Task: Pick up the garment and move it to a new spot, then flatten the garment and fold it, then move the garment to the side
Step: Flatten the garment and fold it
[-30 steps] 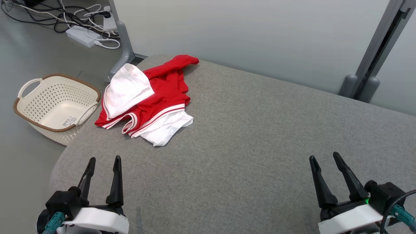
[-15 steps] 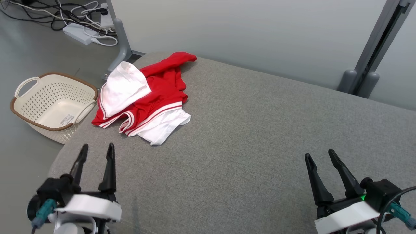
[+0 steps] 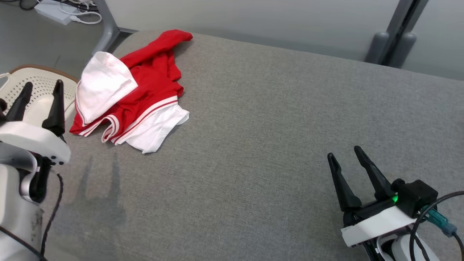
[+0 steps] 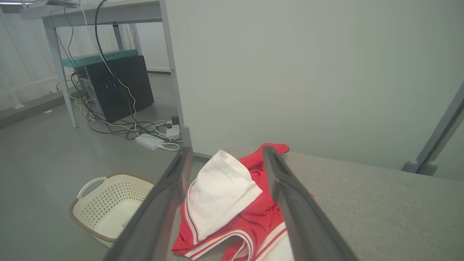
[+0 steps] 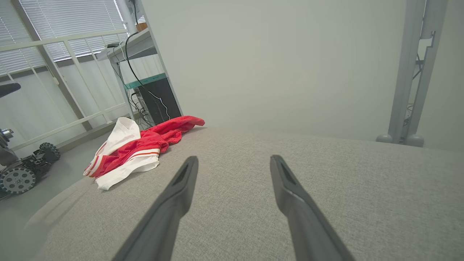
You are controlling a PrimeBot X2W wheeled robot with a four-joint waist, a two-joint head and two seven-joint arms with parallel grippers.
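Grey padded surface (image 3: 261, 152) holds the crumpled garment (image 3: 145, 90) at upper left near its edge; left gripper (image 3: 42, 84) and right gripper (image 3: 343, 151) both gape empty, and a clumsy grab could push it overboard.

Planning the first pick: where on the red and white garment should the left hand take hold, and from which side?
Probably the puffed white flap on the garment's left part: it bulges above the flat red cloth, giving a ridge to pinch. Come from the robot's left and above; the open left hand faces it.
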